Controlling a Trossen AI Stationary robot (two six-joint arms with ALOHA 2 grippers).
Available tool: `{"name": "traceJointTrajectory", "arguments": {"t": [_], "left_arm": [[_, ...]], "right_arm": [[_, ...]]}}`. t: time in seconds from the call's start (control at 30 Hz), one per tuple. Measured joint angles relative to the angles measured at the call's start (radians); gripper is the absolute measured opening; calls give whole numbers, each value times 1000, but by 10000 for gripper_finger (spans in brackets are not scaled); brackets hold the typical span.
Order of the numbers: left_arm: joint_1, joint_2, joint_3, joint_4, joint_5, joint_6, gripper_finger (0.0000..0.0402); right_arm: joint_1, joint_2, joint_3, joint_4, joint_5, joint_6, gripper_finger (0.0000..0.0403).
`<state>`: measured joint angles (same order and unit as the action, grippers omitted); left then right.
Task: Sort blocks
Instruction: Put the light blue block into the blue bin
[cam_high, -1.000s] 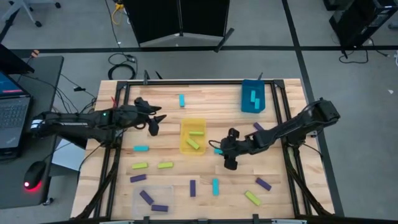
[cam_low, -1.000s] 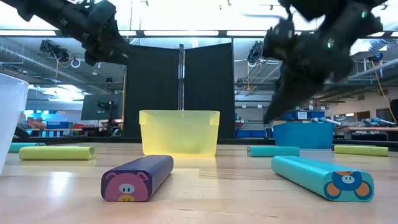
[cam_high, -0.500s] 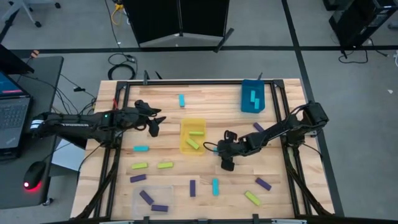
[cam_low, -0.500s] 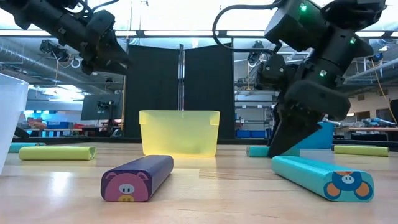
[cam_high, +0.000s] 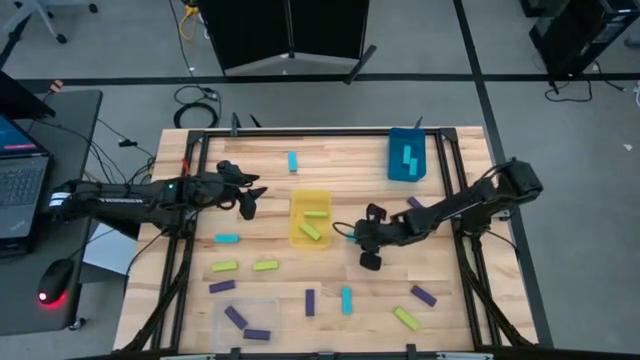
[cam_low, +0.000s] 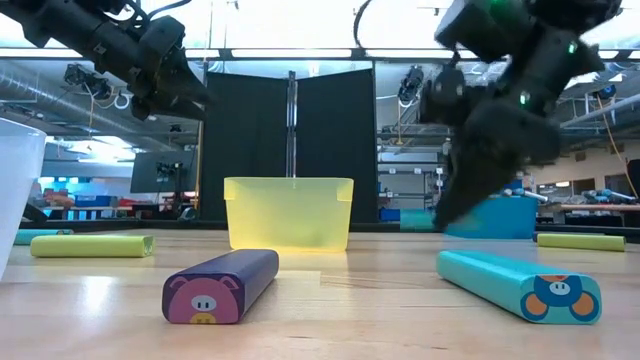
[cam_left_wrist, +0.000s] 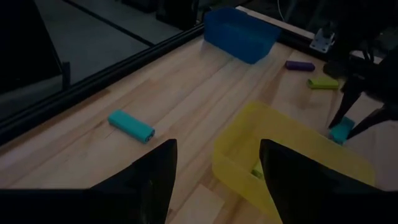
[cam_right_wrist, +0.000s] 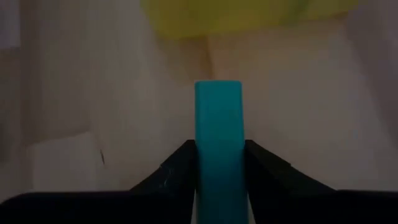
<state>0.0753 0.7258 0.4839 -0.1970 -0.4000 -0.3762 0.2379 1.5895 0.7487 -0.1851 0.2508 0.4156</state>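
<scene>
**Right pincer grips a cyan block beside the yellow bin**

We see the right pincer (cam_high: 358, 234) near the middle of the worktop (cam_high: 340, 170), just beside the yellow bin (cam_high: 310, 199) on its right-hand side. Its two fingers (cam_right_wrist: 177, 165) press against both long sides of a cyan block (cam_right_wrist: 217, 134), which sticks out straight ahead between them; in the left wrist view the same block (cam_left_wrist: 341, 129) hangs between the fingertips just off the bin's rim. In the low view the right pincer (cam_low: 462, 205) appears raised above the wood.

The left pincer (cam_high: 247, 197) hovers to the left of the yellow bin, its fingers (cam_left_wrist: 152, 177) standing apart with nothing between them.

Outward from there, two yellow-green blocks (cam_high: 313, 230) lie inside the yellow bin. The blue bin (cam_high: 393, 160) at the far right corner holds two cyan blocks (cam_high: 407, 156). A lone cyan block (cam_high: 292, 161) lies near the far edge, and another cyan one (cam_high: 227, 239) lies left of the yellow bin. Nearer the front edge we find two yellow-green blocks (cam_high: 225, 266) side by side, a purple block (cam_high: 222, 286) below them, and a clear bin (cam_high: 217, 318) with two purple blocks (cam_high: 236, 317) in it. Toward the front right lie a purple block (cam_high: 310, 301), a cyan block (cam_high: 347, 300), another purple one (cam_high: 423, 295) and a yellow-green one (cam_high: 406, 318).
</scene>
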Motion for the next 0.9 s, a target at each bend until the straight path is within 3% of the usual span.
{"name": "traceJointTrajectory", "arguments": {"t": [0.47, 0.7, 0.9], "left_arm": [[0, 0, 0, -2, 1, -50, 237], [0, 1, 0, -1, 0, -57, 237], [0, 1, 0, 3, 0, -63, 237]], "right_arm": [[-51, -410, 1, -259, 356, -6, 117], [-220, -519, 2, -448, 524, 136, 117], [-436, -493, 3, -466, 562, 205, 117]]}}
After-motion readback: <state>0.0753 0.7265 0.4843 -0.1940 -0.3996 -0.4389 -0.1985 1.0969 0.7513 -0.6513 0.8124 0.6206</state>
